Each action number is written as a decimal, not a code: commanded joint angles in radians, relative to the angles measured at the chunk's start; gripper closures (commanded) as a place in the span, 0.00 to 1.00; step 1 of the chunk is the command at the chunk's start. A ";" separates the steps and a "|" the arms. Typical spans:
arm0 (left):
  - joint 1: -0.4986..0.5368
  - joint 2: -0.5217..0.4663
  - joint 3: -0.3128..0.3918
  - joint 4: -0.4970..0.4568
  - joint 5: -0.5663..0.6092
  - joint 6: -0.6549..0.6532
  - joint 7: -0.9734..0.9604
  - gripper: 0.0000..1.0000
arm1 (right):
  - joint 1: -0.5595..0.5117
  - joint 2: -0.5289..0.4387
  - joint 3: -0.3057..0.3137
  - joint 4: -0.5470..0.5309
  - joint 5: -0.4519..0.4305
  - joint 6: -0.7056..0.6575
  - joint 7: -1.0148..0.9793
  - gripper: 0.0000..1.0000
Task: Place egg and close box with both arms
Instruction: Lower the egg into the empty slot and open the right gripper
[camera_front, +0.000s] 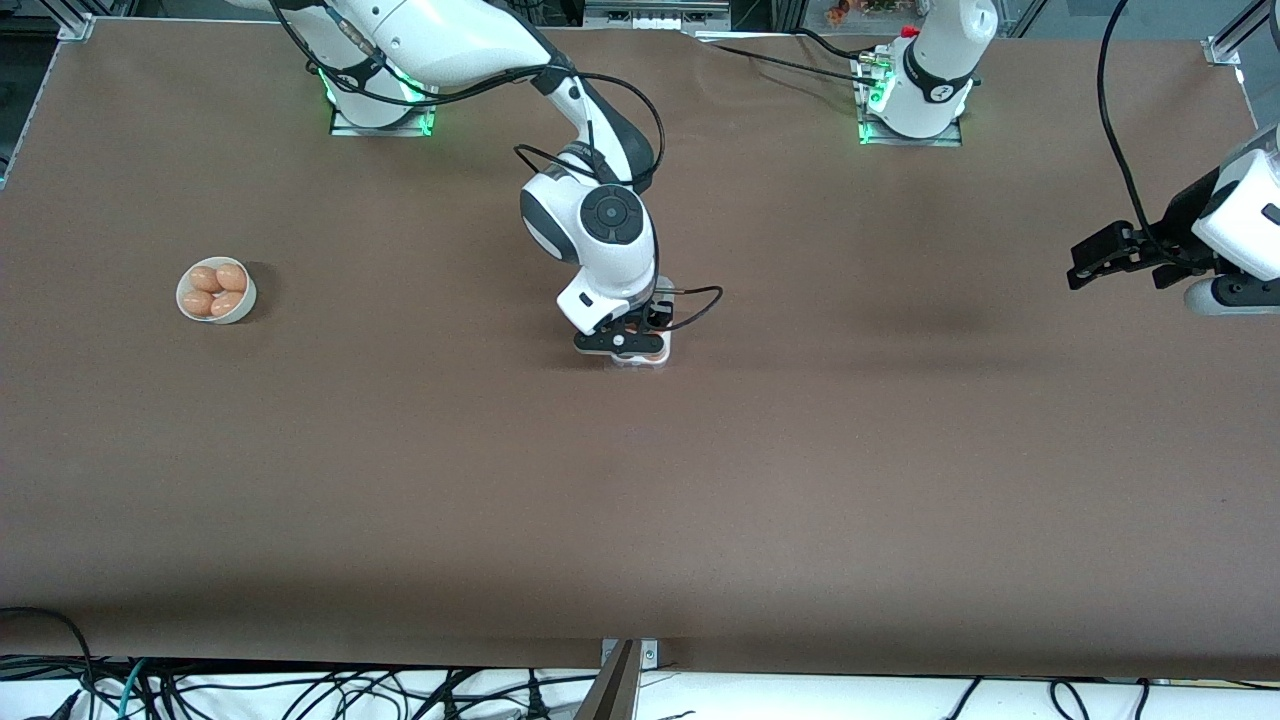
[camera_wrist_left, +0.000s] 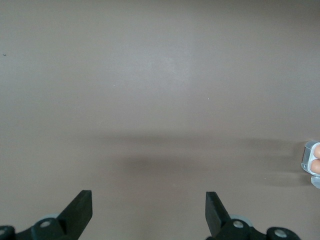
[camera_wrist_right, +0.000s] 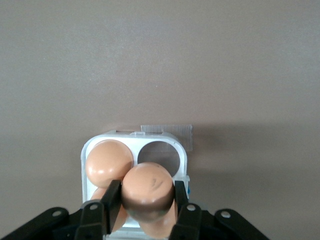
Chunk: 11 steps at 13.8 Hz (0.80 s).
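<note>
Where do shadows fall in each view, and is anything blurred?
Front view: soft dark patch on the brown table. Left wrist view: broad faint shadow band, open left gripper sharp. Right wrist view: the tan egg in the right gripper darkens below, slightly blurred.

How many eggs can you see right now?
8: four in the bowl toward the right arm's end, one held by the right gripper over the box, three seated in its cells; more may be hidden.

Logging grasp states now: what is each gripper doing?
Left gripper: open, empty, waiting over bare table.
Right gripper: shut on a smooth tan-orange egg, over the white four-cell egg carton.
</note>
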 joint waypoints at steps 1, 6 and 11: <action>0.004 0.012 -0.001 0.028 -0.009 -0.020 -0.002 0.00 | 0.011 0.029 -0.006 0.042 -0.028 -0.021 0.022 0.84; 0.004 0.010 -0.001 0.028 -0.009 -0.020 -0.002 0.00 | 0.000 0.035 -0.009 0.057 -0.036 -0.021 0.019 0.80; 0.004 0.010 -0.001 0.028 -0.009 -0.020 -0.002 0.00 | -0.001 0.035 -0.009 0.077 -0.031 -0.020 0.016 0.00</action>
